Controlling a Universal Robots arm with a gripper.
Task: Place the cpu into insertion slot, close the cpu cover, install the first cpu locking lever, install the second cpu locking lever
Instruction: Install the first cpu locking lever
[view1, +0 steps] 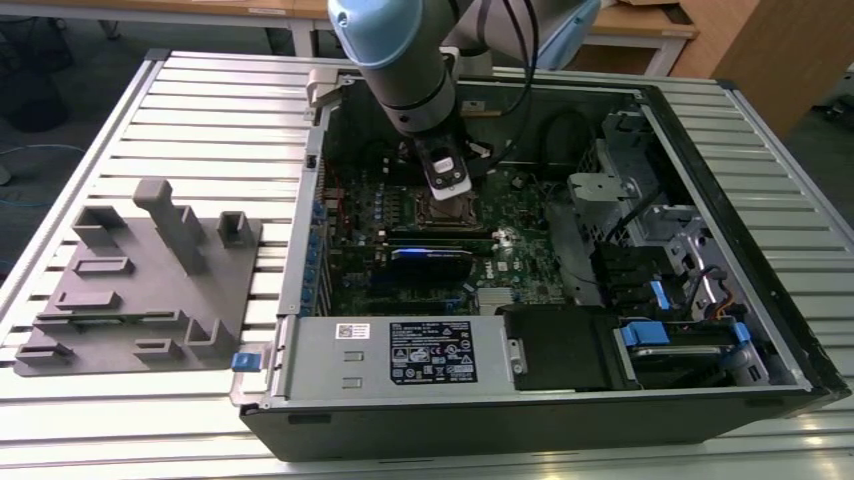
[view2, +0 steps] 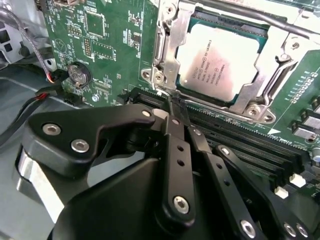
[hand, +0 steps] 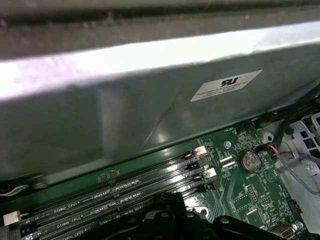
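The cpu (view2: 219, 61), a square chip with a silver-grey top, lies flat in the insertion slot (view2: 260, 37) on the green board. The cpu cover (view2: 175, 47), a silver metal frame, is folded down around the chip's edges. A thin metal locking lever (view2: 260, 19) runs along the far side of the frame. My gripper (view2: 176, 104) has its black fingers (view2: 176, 145) drawn together, tips at the near corner of the frame. No lever end sits between them. In the exterior view the gripper (view1: 454, 190) hangs right over the insertion slot (view1: 447, 212).
Long black memory slots (view2: 240, 142) run beside the socket, close under the fingers. A coin battery (view2: 79, 74) and red-black wires (view2: 42, 85) lie nearby. The computer case wall (hand: 150, 100) stands close. A grey fixture block (view1: 140, 280) sits on the slatted table at the exterior view's left.
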